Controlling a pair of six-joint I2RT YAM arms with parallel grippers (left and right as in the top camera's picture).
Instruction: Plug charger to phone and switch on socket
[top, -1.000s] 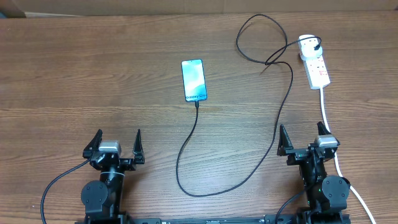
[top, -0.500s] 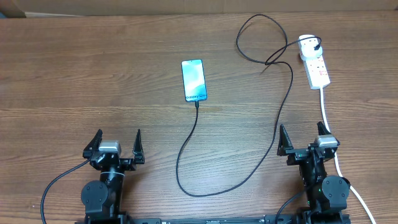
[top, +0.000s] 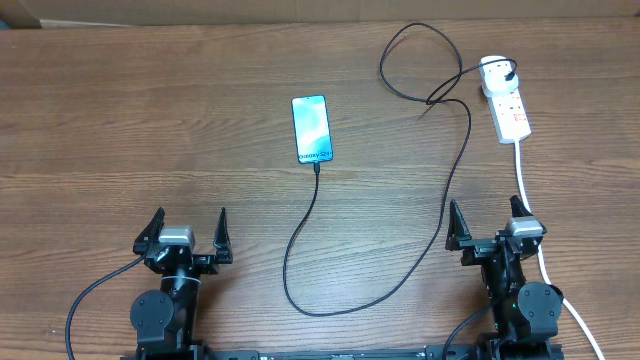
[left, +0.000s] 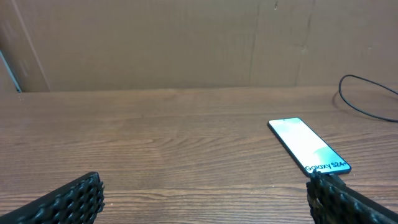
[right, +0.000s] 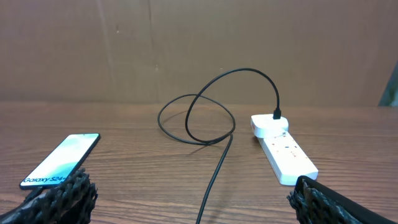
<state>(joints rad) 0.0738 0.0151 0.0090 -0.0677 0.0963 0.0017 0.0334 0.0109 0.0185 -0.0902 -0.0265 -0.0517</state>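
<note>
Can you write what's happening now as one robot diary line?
left gripper: open, empty | right gripper: open, empty | charger: tip at phone, plug in power strip | strip on/off: unclear

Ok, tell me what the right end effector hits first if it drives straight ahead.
Probably the wall at the back, not the charger cable lying just ahead of the right end effector; the socket sits farther on, to the right. The end effector is high enough to pass over the cable.
</note>
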